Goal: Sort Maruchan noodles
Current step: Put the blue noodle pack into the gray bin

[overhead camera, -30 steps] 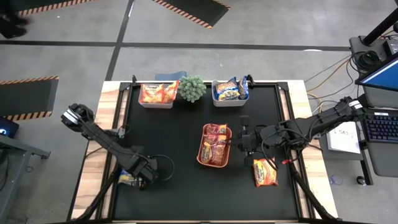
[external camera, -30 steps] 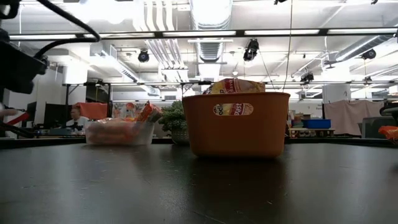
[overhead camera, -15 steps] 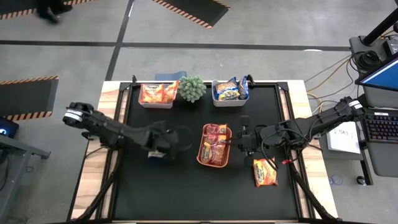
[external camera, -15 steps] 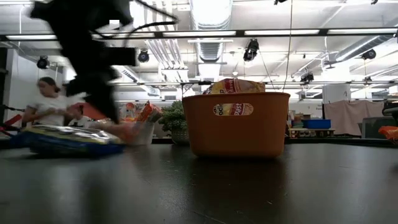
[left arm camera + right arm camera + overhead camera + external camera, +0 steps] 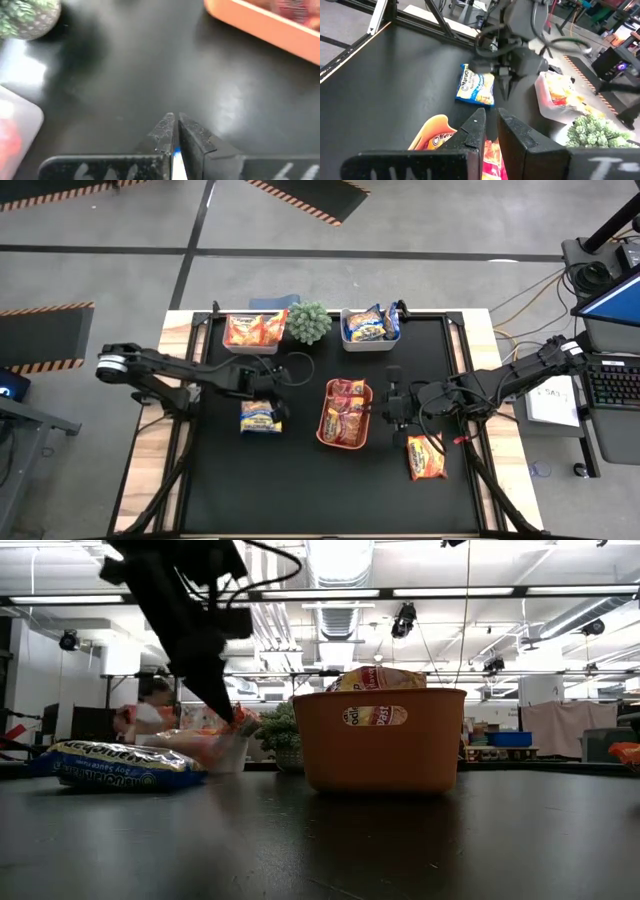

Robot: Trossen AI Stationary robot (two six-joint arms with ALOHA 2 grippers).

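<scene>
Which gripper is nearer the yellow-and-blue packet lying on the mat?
Left. The left gripper hangs shut just behind the yellow-and-blue packet, above the mat. The right gripper sits across the orange tray, well off to the packet's right.

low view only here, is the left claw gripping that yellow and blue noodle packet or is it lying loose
Observer: Loose. From above, the yellow-and-blue plastic noodle packet lies flat on the black mat, with the left claw shut beside it.
Operator: where are its mates
Observer: In the clear plastic bin at the back, hidden from you behind the orange plastic tray.
Operator: and the right arm
Observer: The right claw waits at the tray's right side, with an orange packet lying near it on the mat.
</scene>
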